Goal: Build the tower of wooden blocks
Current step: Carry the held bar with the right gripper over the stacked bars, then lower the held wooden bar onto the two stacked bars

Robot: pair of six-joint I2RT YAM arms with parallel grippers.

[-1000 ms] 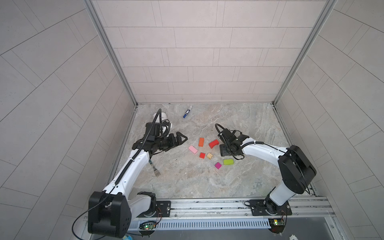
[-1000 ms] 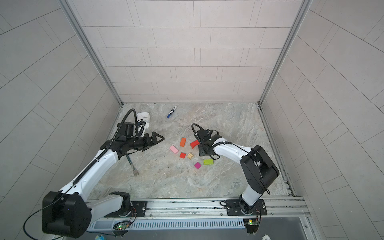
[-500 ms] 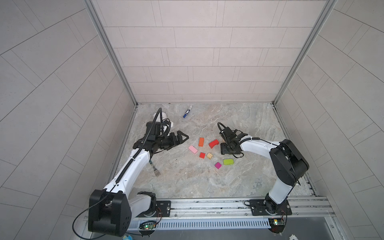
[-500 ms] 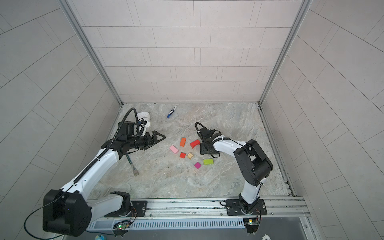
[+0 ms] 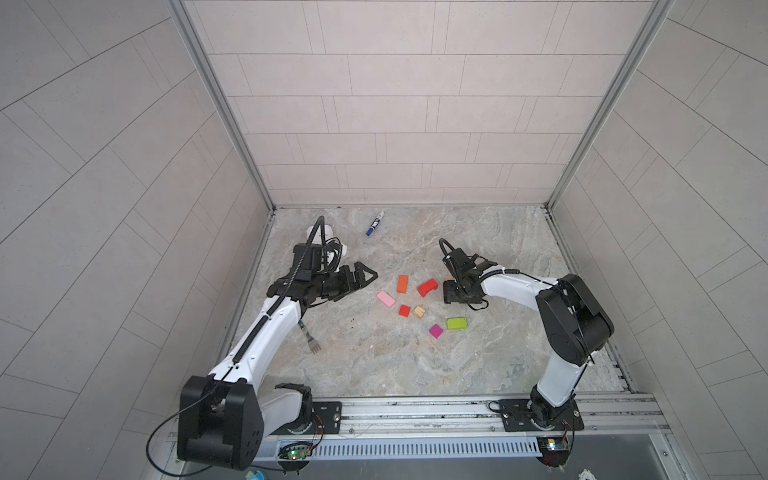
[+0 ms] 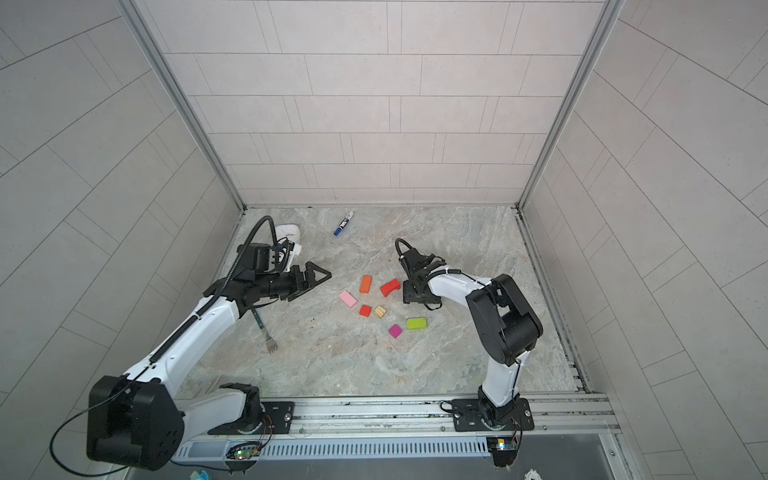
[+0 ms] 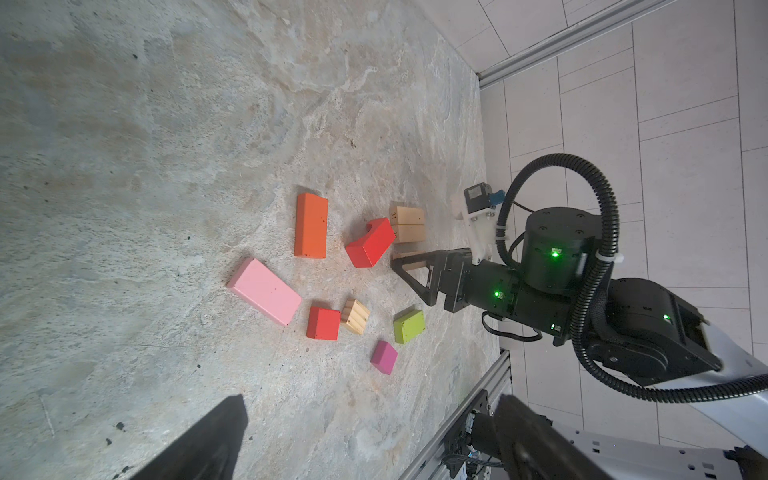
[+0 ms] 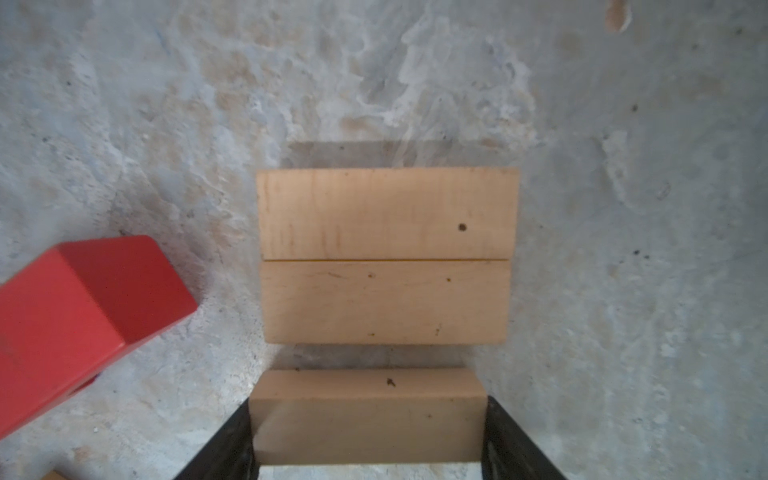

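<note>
The tower here is two tan bars [image 8: 386,214] lying flat, side by side and touching [image 7: 409,224]. My right gripper [image 8: 368,432] is shut on a third tan bar [image 8: 368,415], held low just short of them, beside the red arch [image 5: 428,287]. Loose wood blocks lie left of it in both top views: an orange bar [image 5: 402,284], a pink bar [image 5: 386,299], a red cube [image 6: 365,311], a tan cube [image 5: 419,312], a magenta cube [image 5: 436,331] and a lime bar [image 6: 416,323]. My left gripper [image 5: 365,276] hovers open and empty left of the pink bar.
A blue-capped marker [image 5: 375,223] lies near the back wall. A white timer [image 5: 322,232] sits behind the left arm and a fork [image 5: 309,336] lies under it. Tiled walls close three sides. A metal rail [image 5: 415,411] runs along the front.
The right arm has drawn its elbow in toward the middle, while its gripper with the tan bar stays almost in place. The left arm has barely moved.
</note>
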